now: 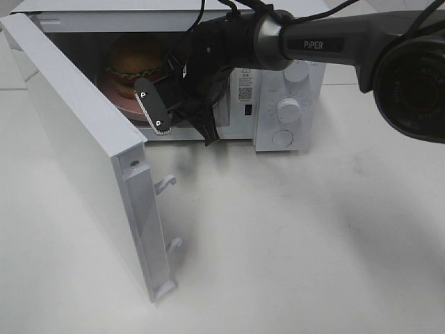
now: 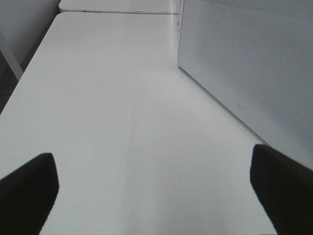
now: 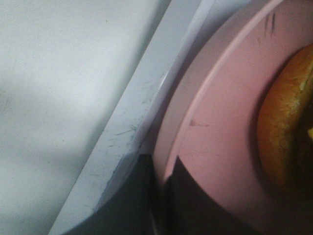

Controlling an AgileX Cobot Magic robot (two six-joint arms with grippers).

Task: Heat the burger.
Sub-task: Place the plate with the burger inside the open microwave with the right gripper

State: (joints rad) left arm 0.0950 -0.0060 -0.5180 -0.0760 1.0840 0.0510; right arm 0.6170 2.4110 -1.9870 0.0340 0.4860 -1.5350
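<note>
A white microwave [image 1: 292, 104] stands on a white table [image 1: 278, 243], its door [image 1: 76, 139] swung wide open toward the left of the high view. Inside the cavity sits the burger [image 1: 135, 59], with a glossy golden-brown bun and a frill of green lettuce. It rests on a flat pink plate [image 1: 111, 96].

The right arm reaches across from the right side into the mouth of the oven. In the right wrist view, the right gripper [image 3: 163, 188] is nearly closed. Its two dark fingers [image 3: 200, 205] pinch the thin rim of the pink plate, one on each face of the edge. The rim lies just beside the pale sill [image 3: 137, 112] at the front of the cavity. The bun's orange-brown side shows further in on the plate, apart from the fingers.

The left gripper [image 2: 154, 191] appears only in its own wrist view. Its two dark fingers [image 2: 29, 186] stand spread as wide as they go, at opposite edges of the picture. They hold nothing and touch nothing, with bare white tabletop between them. A white panel with fine dots [image 2: 244, 63] stands off to one side.
</note>
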